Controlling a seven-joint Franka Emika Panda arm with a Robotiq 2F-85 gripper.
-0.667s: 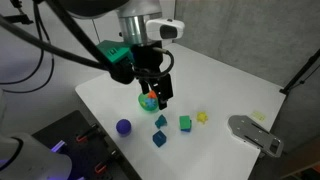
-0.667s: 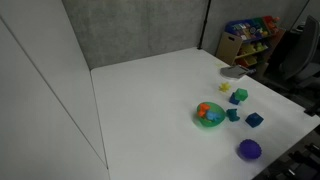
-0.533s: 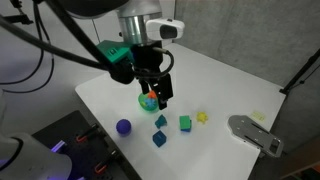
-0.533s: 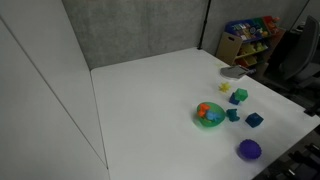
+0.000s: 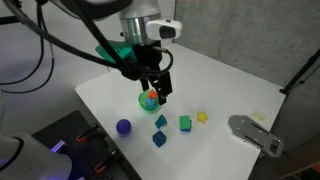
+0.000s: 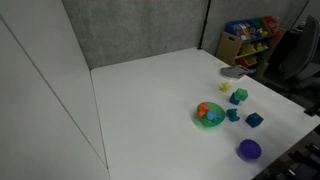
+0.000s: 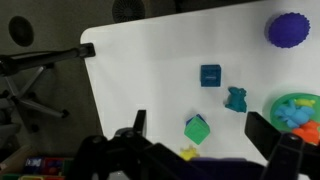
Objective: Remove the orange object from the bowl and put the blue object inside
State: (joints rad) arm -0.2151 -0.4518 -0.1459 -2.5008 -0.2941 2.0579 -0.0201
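Over the white table the gripper hung high, off to one side of the bowl, its fingers spread and empty. In an exterior view the blue object waited at the bowl's 4 o'clock, close to the table's near edge. The orange object lay inside the bowl (apparently untouched), so removal was still to be done, and that called for moving over the bowl, descending and clenching on it. Bare table toward 10 o'clock offered room for setting it down.

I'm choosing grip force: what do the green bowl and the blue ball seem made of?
The bowl looks like smooth plastic: uniform bright green, thin rim. The blue ball looks matte, its outline slightly rough in the wrist view; perhaps foam or rubber, too blurred to settle.
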